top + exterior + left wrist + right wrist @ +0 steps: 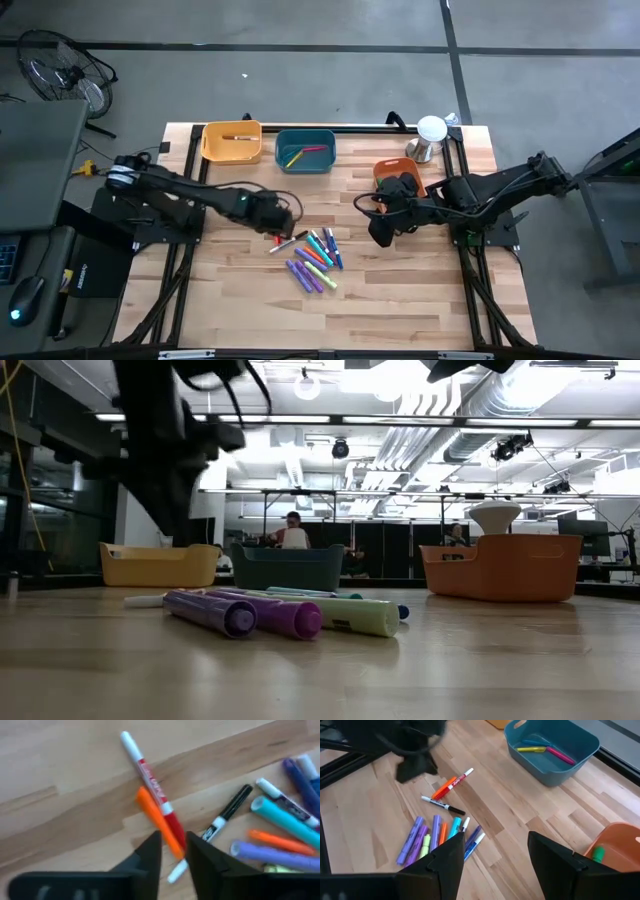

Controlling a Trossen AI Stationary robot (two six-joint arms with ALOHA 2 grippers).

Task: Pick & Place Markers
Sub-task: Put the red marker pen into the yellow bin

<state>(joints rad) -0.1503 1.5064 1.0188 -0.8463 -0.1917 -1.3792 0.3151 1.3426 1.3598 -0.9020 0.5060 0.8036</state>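
**Markers wait as left arm lines up on orange-red pair**

Markers lie in a loose heap on the wood table, just ahead of your left gripper. In the left wrist view its fingers stand a narrow gap apart, w/ the near ends of an orange marker and a red marker running into that gap; whether the pads touch either one can't be told, so call nothing held. A black marker lies just beside the gripper's far finger. Your right gripper hangs over the other side of the heap, jaws half open, nothing between them, w/ the blue bin beyond it and the orange bin close by. A few markers already sit in the blue bin and the yellow bin.

Step in hand, by the look of it: a pick at the heap's edge. Next move likely needs one marker isolated; the two lie touching, so a squeeze could catch both or flick one away.
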